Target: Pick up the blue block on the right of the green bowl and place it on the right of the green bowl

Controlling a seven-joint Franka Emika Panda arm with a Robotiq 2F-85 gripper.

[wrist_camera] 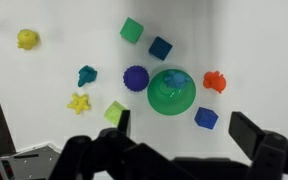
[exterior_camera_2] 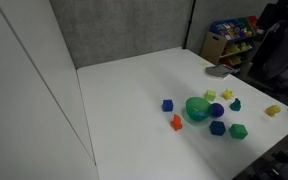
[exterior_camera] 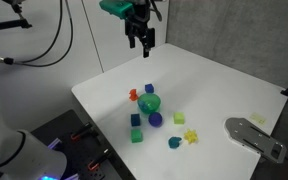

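The green bowl (wrist_camera: 170, 90) sits on the white table and shows in both exterior views (exterior_camera: 150, 102) (exterior_camera_2: 197, 108). The blue block (wrist_camera: 206, 118) lies close beside the bowl, next to an orange piece (wrist_camera: 215, 81); it also shows in both exterior views (exterior_camera: 149, 88) (exterior_camera_2: 168, 105). My gripper (exterior_camera: 140, 42) hangs high above the table, open and empty. In the wrist view its two fingers (wrist_camera: 187, 135) frame the blue block from far above.
Around the bowl lie a darker blue cube (wrist_camera: 160, 47), a green cube (wrist_camera: 132, 30), a rounded purple piece (wrist_camera: 136, 77), a teal piece (wrist_camera: 87, 75), a yellow star (wrist_camera: 79, 102) and a yellow-green cube (wrist_camera: 115, 112). A grey metal part (exterior_camera: 254, 135) lies near the table edge.
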